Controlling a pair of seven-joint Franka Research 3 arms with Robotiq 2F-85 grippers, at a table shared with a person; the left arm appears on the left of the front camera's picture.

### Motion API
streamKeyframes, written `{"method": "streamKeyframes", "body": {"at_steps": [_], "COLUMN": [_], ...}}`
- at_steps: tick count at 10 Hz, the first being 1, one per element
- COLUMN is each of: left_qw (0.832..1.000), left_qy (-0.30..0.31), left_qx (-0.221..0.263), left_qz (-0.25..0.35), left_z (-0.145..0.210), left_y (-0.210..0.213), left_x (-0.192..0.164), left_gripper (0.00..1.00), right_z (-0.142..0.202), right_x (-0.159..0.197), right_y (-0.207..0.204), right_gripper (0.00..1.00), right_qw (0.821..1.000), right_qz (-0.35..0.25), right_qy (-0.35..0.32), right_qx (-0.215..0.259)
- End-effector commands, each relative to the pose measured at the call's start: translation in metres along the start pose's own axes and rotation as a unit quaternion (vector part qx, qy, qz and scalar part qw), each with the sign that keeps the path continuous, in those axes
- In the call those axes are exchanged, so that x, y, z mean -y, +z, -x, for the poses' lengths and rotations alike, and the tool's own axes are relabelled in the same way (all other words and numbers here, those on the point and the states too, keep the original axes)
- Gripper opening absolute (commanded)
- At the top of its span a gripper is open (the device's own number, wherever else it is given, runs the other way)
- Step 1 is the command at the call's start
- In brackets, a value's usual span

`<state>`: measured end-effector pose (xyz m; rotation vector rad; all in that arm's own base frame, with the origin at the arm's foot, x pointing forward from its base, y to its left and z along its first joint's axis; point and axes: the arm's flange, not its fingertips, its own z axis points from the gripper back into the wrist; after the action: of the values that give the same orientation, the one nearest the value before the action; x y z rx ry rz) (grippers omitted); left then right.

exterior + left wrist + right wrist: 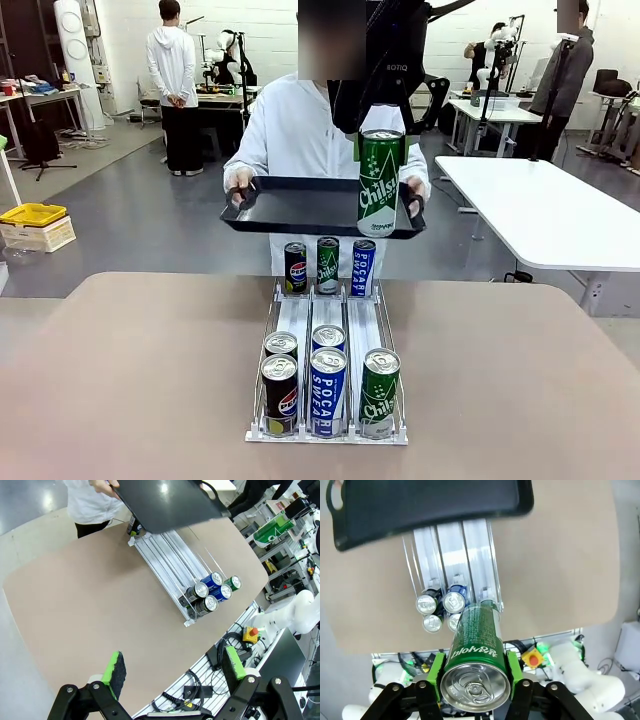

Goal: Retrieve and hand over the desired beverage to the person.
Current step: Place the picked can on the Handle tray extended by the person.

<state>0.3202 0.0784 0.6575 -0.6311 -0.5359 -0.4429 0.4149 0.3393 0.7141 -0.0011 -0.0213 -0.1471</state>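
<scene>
Pinching a green can in the right tool at the tray, upper centre of the front view.
Grips the can upright between green pads, low part overlapping the right half of the black tray; cannot tell whether touching it. Shows the person in white at top centre, beyond the desk, both hands on the tray's ends. Shows the same can at bottom centre of the right wrist view, top end toward the camera. Holds the left tool spread and empty at the bottom of the left wrist view, over the desk's edge. Finds a clear rack mid-desk, three cans at its upper end, five at its lower end.
</scene>
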Motion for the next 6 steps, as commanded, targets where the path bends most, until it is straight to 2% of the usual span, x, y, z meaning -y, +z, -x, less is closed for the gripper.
{"method": "streamKeyframes", "body": {"at_steps": [1,6], "left_qw": [1.000,1.000], "left_qy": [-0.010,-0.010], "left_qx": [0.003,0.003], "left_qz": [0.009,0.009], "left_z": [0.0000,0.0000], "left_y": [0.0011,0.0011], "left_x": [-0.0010,-0.0010], "left_gripper": [1.00,1.00], "right_z": [0.0039,0.0039], "right_x": [0.0038,0.0038], "right_y": [0.0025,0.0025], "right_gripper": [0.00,0.00], "right_qw": [1.000,1.000], "right_qz": [-0.001,-0.001], "right_qy": [-0.002,-0.002], "right_qx": [0.001,0.001]}}
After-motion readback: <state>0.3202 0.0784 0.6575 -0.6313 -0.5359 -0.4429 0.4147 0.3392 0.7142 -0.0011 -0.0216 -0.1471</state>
